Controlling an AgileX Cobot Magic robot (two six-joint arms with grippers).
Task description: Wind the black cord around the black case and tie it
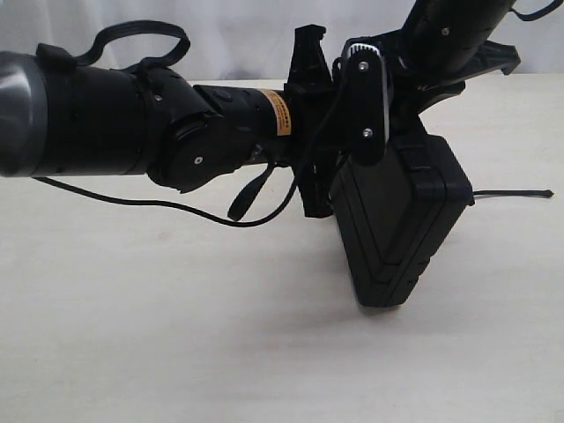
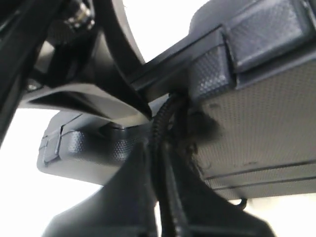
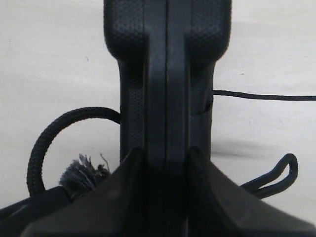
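The black case (image 1: 401, 225) hangs tilted above the table, and my right gripper (image 3: 165, 157) is shut on its edge, one finger on each side of the case (image 3: 167, 74). My left gripper (image 2: 160, 150) reaches in from the left, right against the case (image 2: 266, 123), and is shut on the braided black cord (image 2: 165, 121) where the cord meets the case's edge. A thin end (image 1: 515, 192) of the cord sticks out to the right. In the right wrist view the cord (image 3: 47, 136) loops beside the case, with a frayed tuft (image 3: 81, 173).
The pale table (image 1: 176, 335) lies under everything. The thick left arm (image 1: 106, 115) spans the left half of the exterior view, with a glossy cable (image 1: 141, 40) looped on top. The right arm (image 1: 449, 35) comes down from the upper right.
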